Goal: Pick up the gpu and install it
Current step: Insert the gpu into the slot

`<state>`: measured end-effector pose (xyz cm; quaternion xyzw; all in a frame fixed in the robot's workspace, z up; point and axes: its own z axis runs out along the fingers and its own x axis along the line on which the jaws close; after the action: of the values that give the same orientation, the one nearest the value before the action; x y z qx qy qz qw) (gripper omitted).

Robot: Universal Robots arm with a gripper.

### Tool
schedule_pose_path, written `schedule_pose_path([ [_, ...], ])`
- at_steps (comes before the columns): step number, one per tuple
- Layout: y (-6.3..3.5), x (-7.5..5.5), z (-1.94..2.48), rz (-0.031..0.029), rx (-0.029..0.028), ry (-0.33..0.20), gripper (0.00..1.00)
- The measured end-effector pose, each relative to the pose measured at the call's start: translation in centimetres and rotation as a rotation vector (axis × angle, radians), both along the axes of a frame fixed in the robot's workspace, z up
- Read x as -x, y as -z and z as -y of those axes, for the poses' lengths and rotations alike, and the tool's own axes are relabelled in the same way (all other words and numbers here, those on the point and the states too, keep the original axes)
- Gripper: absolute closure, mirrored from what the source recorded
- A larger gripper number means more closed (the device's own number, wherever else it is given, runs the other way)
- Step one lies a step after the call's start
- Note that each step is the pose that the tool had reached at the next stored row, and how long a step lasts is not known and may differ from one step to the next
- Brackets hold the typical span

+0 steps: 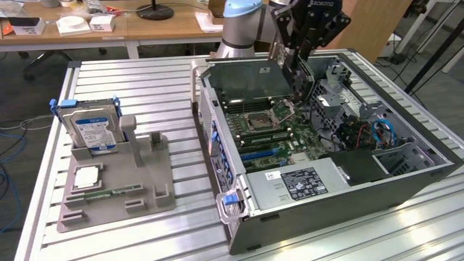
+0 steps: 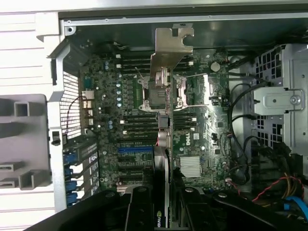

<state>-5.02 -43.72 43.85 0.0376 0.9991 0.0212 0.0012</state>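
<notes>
I count one graphics card (image 1: 246, 79), in my claw (image 1: 297, 73); one open computer case (image 1: 326, 217), directly below my claw; one gray rack (image 1: 138, 179), well apart from my claw, carrying one hard drive (image 1: 91, 128), one memory stick (image 1: 108, 193), one processor (image 1: 86, 176).

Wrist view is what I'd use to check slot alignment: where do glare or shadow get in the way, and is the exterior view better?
Wrist view: the bracket of the gpu glares pale, the motherboard lies dim. Exterior view: the table glares white in places, the computer case is shaded inside.
</notes>
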Motion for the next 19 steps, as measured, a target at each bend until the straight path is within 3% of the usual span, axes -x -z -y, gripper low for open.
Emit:
schedule_pose_path([
  [10, 0.00, -1.9, -0.08, 0.0000, 0.0000, 0.000, 0.74],
  [19, 0.00, -2.0, -0.09, 0.0000, 0.0000, 0.000, 0.74],
])
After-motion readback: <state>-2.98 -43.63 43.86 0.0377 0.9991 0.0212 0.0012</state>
